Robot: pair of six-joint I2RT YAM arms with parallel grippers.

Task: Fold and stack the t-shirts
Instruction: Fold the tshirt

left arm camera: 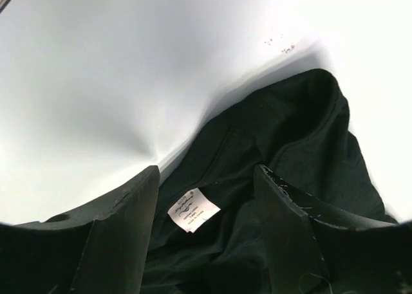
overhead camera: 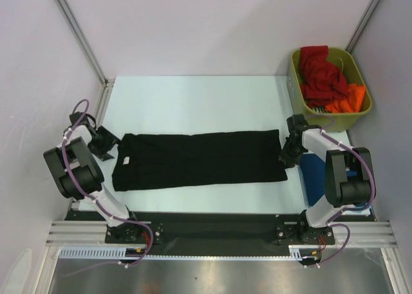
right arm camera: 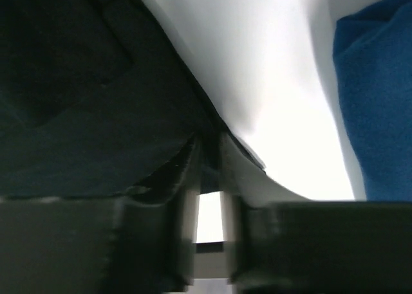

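A: Black t-shirt [overhead camera: 199, 159], where does it lie?
B: Spread flat across the middle of the desk [overhead camera: 193, 101], its long side running left to right, collar at the left end and hem at the right
A: And the left hand?
B: The left hand [left arm camera: 206, 176] is at the collar with its fingers wide apart, holding nothing. A white label [left arm camera: 193, 210] inside the neck shows between them
A: The right hand?
B: The right hand [right arm camera: 209, 159] sits low at the right edge of the hem. Its fingers are nearly together with a thin gap, and I cannot tell whether any cloth is caught there
A: What else is around?
B: A dark blue t-shirt [overhead camera: 315, 172] lies just right of that hand, at the near right. In the far right corner an olive-green bin [overhead camera: 335, 119] holds a red t-shirt [overhead camera: 322, 72] and an orange t-shirt [overhead camera: 347, 100]
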